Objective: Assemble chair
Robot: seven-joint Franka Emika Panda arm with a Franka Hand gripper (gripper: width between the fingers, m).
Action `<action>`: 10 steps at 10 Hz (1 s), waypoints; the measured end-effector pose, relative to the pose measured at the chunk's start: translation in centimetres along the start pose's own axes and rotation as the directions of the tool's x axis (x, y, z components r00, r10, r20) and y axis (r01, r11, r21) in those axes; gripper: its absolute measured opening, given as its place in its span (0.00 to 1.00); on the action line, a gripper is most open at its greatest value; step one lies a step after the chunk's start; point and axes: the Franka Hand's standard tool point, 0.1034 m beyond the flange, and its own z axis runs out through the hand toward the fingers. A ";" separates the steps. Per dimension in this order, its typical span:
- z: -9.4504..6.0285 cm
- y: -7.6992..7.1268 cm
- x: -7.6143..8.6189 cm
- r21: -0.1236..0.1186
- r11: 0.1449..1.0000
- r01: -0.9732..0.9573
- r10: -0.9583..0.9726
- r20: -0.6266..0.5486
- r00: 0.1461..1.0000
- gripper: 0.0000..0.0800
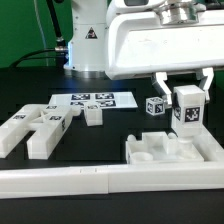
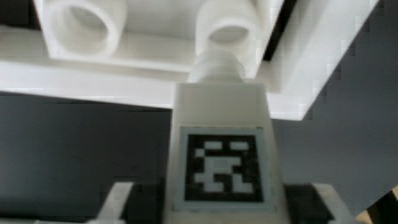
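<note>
Chair leg [image 2: 222,115] white, square-sided, tagged

A white post [image 1: 188,108] with a black tag stands upright over the white seat [image 1: 165,152], its tip at one round hole. Other white parts [image 1: 38,135] lie well apart.

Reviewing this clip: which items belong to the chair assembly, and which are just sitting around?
Job in hand: claw; tagged white post between its fingers; holed seat panel; small tagged block; loose white pieces.
Lying about: marker board; white front rail.
</note>
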 end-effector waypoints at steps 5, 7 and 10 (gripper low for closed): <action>1.0 -0.6 -0.5 0.002 1.000 0.007 -0.007 -0.004 1.000 0.36; 1.0 -0.6 -0.5 0.002 1.000 0.007 -0.007 -0.006 1.000 0.36; 1.0 -0.6 -0.5 0.001 1.000 0.008 -0.008 -0.015 1.000 0.36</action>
